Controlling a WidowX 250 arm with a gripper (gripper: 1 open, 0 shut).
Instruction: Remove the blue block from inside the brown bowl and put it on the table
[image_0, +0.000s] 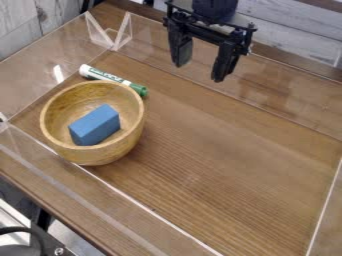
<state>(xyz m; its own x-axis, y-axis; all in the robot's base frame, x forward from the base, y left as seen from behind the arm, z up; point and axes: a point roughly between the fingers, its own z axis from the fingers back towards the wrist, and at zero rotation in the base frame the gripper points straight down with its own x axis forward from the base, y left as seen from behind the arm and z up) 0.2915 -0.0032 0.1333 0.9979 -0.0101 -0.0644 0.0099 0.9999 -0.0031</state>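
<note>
Acrylic wall (27, 150) cuts across my near-left view. Light tan wooden bowl (60, 140) holds the small blue rectangular block (95, 124); a green-capped white marker (112, 79) lies behind. Rightward, the black gripper (203, 64) hangs open above the brown wood-grain table (227, 160), its arm cropped off.

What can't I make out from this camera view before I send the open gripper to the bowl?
- Black gripper: the arm above it is cut off by the top edge.
- Small blue rectangular block: its underside is hidden where it rests in the round tan wooden bowl.
- Green-capped white marker: print too small to read.
- Glossy wood-grain table: glare blurs the far end.
</note>
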